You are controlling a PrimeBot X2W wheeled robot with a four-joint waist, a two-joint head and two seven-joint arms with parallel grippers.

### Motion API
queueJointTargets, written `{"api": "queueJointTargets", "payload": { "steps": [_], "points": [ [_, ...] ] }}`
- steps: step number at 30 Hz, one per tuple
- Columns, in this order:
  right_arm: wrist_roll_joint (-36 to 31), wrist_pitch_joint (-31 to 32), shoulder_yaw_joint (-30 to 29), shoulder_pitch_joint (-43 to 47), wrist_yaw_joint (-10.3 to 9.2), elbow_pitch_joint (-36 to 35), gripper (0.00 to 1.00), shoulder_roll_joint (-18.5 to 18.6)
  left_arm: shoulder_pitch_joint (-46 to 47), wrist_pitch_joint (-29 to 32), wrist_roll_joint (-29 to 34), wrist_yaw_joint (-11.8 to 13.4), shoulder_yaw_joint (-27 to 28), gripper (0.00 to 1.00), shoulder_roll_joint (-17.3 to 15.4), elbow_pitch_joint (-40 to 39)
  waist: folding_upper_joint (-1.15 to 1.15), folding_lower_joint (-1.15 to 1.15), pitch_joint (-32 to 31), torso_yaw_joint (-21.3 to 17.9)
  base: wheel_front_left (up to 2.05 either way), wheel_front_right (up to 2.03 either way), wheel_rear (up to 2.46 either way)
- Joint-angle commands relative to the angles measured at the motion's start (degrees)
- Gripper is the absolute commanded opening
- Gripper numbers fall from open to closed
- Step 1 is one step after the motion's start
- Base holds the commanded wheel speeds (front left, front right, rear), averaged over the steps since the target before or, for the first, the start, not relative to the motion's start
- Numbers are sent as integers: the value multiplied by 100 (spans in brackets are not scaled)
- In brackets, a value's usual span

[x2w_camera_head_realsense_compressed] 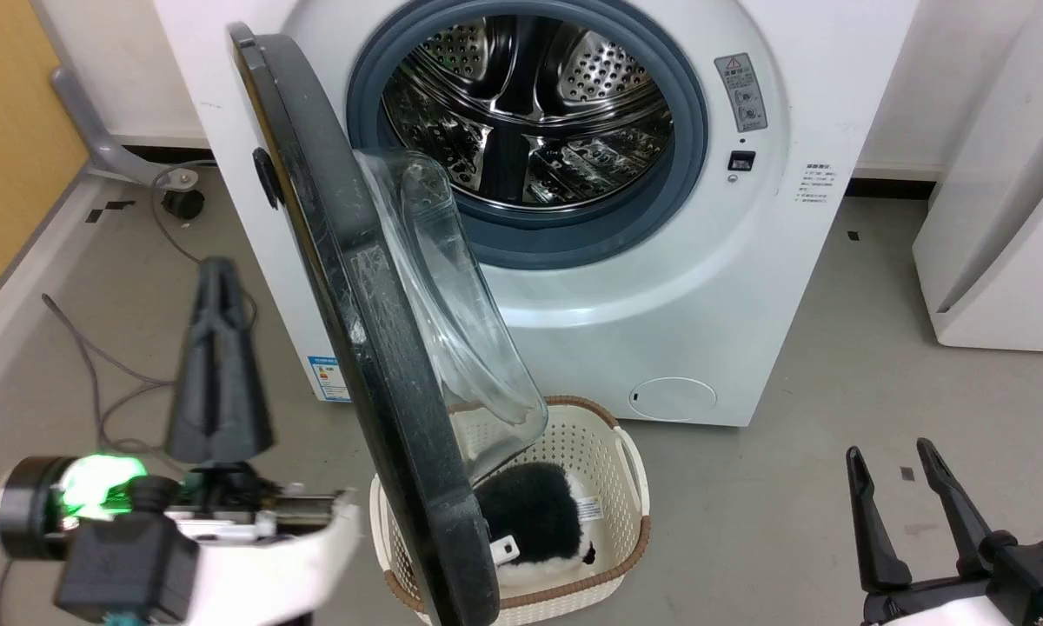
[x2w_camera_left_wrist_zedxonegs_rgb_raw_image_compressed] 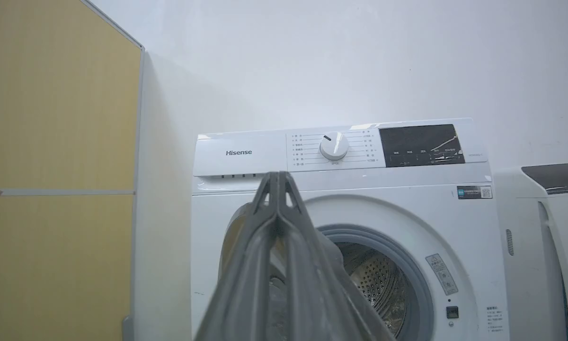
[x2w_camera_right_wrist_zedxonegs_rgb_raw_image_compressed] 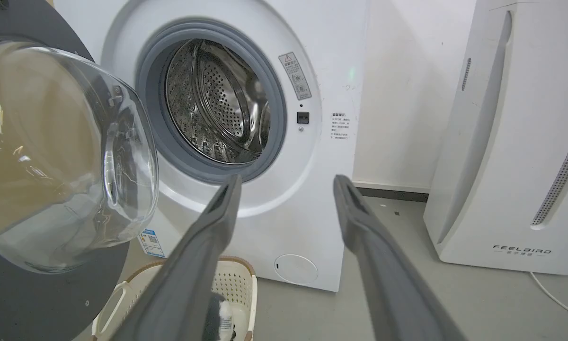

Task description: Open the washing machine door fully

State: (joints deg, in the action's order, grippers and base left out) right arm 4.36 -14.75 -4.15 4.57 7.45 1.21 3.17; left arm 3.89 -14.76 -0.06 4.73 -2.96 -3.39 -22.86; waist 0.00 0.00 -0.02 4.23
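Hanging nearest in the head view, the left jaws are clenched tip to tip on nothing, low at the left and pointing up along the outer side of the washing machine door (x2w_camera_head_realsense_compressed: 348,287), near it but apart. The right jaws stand released and empty at the lower right, well apart from the door. Beyond them a cream laundry basket (x2w_camera_head_realsense_compressed: 600,461) sits on the floor (x2w_camera_head_realsense_compressed: 834,487) with a black-and-white fluffy item (x2w_camera_head_realsense_compressed: 530,513) inside, partly under the door's lower edge. The door juts out from its hinge at the left of the washing machine (x2w_camera_head_realsense_compressed: 704,287), roughly square to the front, with its glass bowl (x2w_camera_head_realsense_compressed: 452,304) facing right. Behind it the steel drum (x2w_camera_head_realsense_compressed: 530,104) lies exposed. I judge the door about half swung, so the step in hand is the last stretch of opening. The next move seems to call for a push on the inner face or rim, sweeping the door leftward toward the machine's side, with the left jaws doing the pushing.
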Motion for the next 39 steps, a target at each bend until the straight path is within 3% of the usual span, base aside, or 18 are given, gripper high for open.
{"api": "queueJointTargets", "payload": {
  "steps": [1, 10, 18, 29, 39],
  "points": [
    [18, -25, 11, 105, 3, -33, 100, -29, 90, -24, 33, -53, -123, 0, -12, -108, 0, 0, -3, 8, 0, 0, 0],
    [48, -25, 13, 118, 3, -29, 100, -29, 204, -24, 169, -489, -1268, 0, -4, -468, 0, 0, -17, 98, 0, 0, 0],
    [59, -25, 0, 126, 3, -26, 100, -29, -16, -24, 268, -764, -2004, 0, -125, -323, 0, 0, -7, 170, 0, 0, 0],
    [30, -25, -18, 132, 3, -4, 100, -29, -442, -24, 284, -898, -2722, 0, -246, 245, 0, 0, 9, 295, 0, 0, 0],
    [-5, -25, 10, 95, 3, 22, 100, -29, -692, -24, 241, -814, -2769, 0, -400, 1243, 0, 0, 46, 346, 0, 0, 0]
  ]
}}
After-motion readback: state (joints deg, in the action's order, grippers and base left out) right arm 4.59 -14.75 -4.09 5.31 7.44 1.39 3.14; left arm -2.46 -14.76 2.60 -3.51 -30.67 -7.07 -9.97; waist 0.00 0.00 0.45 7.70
